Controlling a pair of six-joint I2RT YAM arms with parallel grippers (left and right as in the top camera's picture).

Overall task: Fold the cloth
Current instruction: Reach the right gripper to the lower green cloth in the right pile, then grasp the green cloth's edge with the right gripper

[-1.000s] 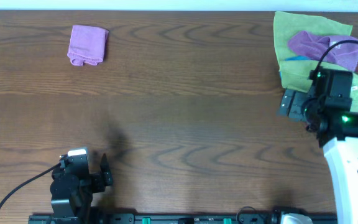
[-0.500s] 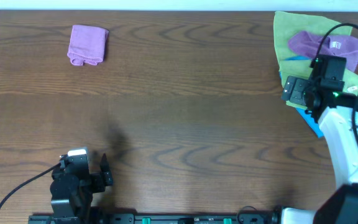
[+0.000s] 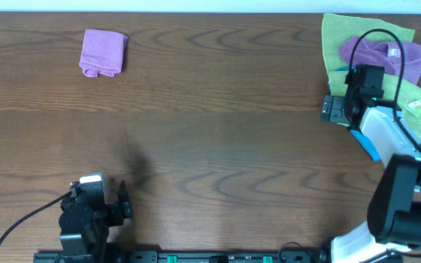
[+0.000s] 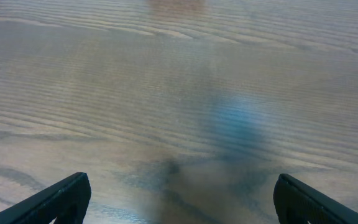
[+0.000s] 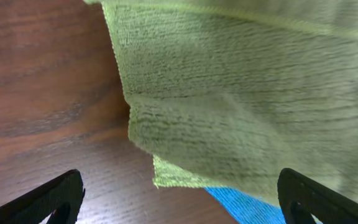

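We have swung our right gripper (image 5: 179,190) in to the left edge of the heap (image 3: 342,36) at the far right corner, jaws wide and empty, likely to pinch the cloth (image 3: 411,93) lying there; our left gripper (image 4: 179,193) rests wide open.

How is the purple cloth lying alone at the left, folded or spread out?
Folded. The purple cloth is a small, thick rectangle with doubled, rounded edges along one side.
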